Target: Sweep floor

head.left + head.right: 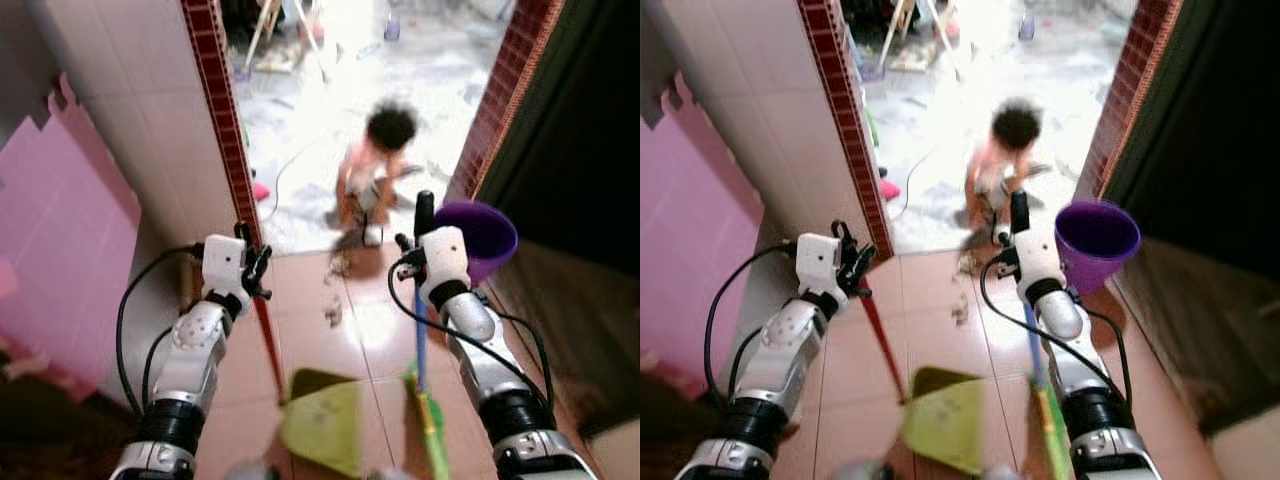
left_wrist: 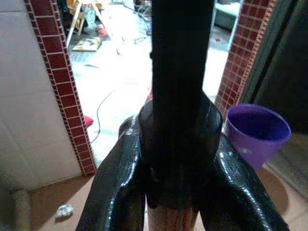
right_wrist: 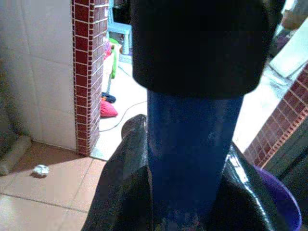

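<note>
Below, right end effector (image 1: 420,240) clamped on broom (image 1: 428,415) (blue handle), left end effector (image 1: 252,270) gripping dustpan (image 1: 325,425)

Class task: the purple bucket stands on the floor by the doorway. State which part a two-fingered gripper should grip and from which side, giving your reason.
Grip the rim of the purple bucket, coming down from above. It stands upright with its mouth open, so the thin rim lets one finger go inside and one outside. The body is likely too wide to span. The near edge is best, since the right gripper is beside it.

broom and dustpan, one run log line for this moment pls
left gripper: shut on red dustpan handle | right gripper: shut on blue broom handle | green dustpan: on floor | debris: ahead | person: crouched in doorway
</note>
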Available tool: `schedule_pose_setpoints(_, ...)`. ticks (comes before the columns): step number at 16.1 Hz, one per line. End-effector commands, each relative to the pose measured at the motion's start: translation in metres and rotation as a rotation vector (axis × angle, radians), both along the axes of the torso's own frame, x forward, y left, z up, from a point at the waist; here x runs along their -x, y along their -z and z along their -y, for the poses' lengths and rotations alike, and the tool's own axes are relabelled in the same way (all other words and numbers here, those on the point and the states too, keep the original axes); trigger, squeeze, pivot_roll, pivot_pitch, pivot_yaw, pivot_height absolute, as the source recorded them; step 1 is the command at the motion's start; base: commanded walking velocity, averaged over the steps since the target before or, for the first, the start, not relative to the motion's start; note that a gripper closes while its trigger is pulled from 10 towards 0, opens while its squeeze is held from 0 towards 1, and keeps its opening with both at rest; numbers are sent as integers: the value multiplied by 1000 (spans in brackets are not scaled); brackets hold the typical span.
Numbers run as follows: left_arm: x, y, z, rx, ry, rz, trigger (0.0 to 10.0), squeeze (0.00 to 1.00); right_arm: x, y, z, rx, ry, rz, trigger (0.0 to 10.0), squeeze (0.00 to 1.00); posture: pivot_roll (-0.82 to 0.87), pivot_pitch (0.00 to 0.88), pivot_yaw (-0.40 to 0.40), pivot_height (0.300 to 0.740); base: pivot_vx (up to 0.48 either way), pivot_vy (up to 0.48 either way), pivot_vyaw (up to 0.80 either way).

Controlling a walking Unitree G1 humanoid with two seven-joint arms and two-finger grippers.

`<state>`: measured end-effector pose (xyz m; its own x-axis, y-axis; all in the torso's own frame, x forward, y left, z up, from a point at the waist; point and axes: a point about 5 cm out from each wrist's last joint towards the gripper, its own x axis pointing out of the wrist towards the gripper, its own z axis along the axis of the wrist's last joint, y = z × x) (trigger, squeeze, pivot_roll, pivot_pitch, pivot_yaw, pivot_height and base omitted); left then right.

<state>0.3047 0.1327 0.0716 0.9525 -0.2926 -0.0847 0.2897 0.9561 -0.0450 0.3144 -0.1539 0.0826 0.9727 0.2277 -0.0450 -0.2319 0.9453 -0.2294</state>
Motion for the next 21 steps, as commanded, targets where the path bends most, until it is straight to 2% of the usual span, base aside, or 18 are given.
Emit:
schedule_pose_setpoints(1,-5,-12,-11,-26,-21,56,10000,0,-5,-12,-12,-23,-28,49,10000,0,-104,0,41,740,472,0,0)
schedule_pose_setpoints(6,-5,-10,-11,-22,-26,43,10000,0,-4,-11,-11,-19,-27,45,10000,0,-106,0,42,740,412,0,0)
schedule_pose_setpoints(14,-6,-9,-9,-32,-27,33,10000,0,-2,-10,-16,-55,-75,29,10000,0,-110,0,44,740,339,339,0)
schedule_pose_setpoints(21,-7,-16,-9,-72,-28,77,10000,0,-2,-9,-15,-42,-80,22,10000,0,-107,0,42,740,0,0,0)
